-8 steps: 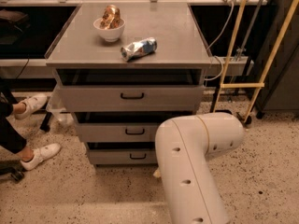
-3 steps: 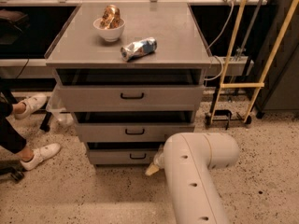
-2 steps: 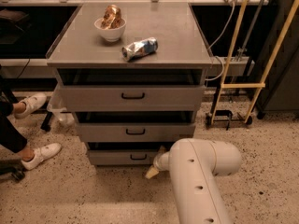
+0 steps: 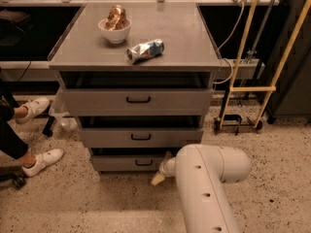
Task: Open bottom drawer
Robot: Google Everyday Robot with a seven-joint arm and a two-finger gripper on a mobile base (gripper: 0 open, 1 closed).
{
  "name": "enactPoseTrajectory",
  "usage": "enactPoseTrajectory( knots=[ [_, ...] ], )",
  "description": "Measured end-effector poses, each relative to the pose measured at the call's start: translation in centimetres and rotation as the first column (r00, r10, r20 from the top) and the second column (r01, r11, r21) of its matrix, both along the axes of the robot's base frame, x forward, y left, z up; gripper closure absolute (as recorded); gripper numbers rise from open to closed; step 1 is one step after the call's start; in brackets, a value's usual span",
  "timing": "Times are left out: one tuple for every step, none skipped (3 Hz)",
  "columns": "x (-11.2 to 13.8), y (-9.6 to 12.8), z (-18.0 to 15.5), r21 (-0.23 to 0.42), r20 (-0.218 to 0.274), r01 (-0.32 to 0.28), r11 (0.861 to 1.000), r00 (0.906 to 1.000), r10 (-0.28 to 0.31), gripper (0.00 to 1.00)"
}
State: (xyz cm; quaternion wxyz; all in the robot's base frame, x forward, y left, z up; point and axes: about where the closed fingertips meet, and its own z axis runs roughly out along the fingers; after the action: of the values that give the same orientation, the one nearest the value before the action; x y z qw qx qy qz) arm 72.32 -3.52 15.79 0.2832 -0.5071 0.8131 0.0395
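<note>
Beside bottom drawer [image 4: 116,163] right end, gripper [image 4: 159,177], grasp unclear, bowl [image 4: 115,31] and can [image 4: 145,50] atop cabinet [image 4: 187,35]

1. The bottom drawer [image 4: 114,163] is plain grey, with a black handle [image 4: 144,163].
2. The gripper [image 4: 158,177], low in the frame's centre just right of that handle, is pale cream.
3. The arm [image 4: 209,178] is off-white, dotted with small dark holes.
4. The cabinet top [image 4: 175,38] is a flat grey.
5. The bowl [image 4: 115,31] is white, and its contents are golden brown.
6. The crushed can [image 4: 146,50] is silver with blue patches.
7. The floor [image 4: 282,178] is beige, speckled with dark flecks.
8. The shoes [image 4: 43,160] at the left edge are white.
9. The frame [image 4: 245,89] at right is yellow.
</note>
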Motion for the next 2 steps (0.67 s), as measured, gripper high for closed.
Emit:
enactPoseTrajectory(
  knots=[
    [0.0,0.0,0.0,0.0,0.0,0.0,1.0,1.0,0.0,0.19],
    [0.0,0.0,0.0,0.0,0.0,0.0,1.0,1.0,0.0,0.42]
  ],
)
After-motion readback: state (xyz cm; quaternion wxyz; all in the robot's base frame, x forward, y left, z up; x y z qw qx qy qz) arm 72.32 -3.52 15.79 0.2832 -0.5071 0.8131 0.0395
